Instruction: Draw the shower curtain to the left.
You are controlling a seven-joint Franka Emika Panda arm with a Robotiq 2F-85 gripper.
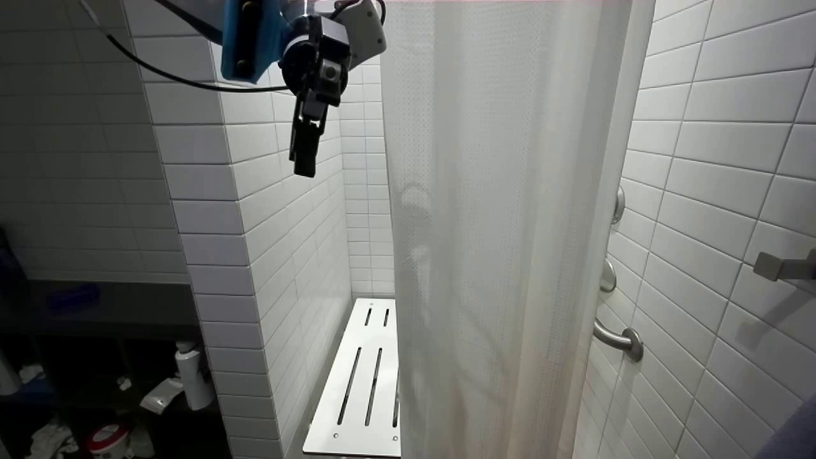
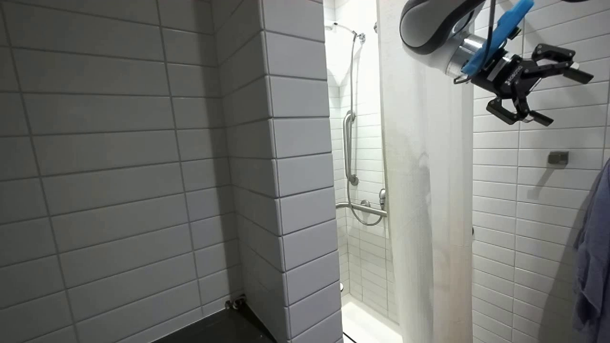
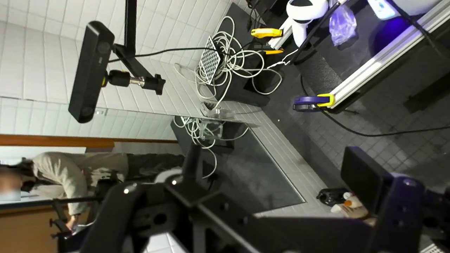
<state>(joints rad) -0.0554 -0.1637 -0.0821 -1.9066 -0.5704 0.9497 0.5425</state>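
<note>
Claw [image 2: 562, 97] spread, empty, facing away from the shower curtain [image 1: 497, 223] hanging loose between tiled walls [image 1: 720, 210], outside wrist view, so a blind reach may bat it aside ungripped.

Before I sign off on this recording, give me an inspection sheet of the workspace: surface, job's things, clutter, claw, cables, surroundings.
Surface: white slotted bench, partly hidden by the shower curtain in an exterior view.
Job's things: shower curtain hangs in soft vertical folds, partly drawn, with an opening beside it in both exterior views.
Clutter: white bottle in the dark shelf unit; yellow-and-purple clamp in the wrist view.
Claw: open, apart from the shower curtain; nothing seen in its grasp.
Cables: black cable hanging in a curve; pale cable coiled in loops.
Surroundings: white tiled wall, metal grab bar, bluish cloth.
</note>
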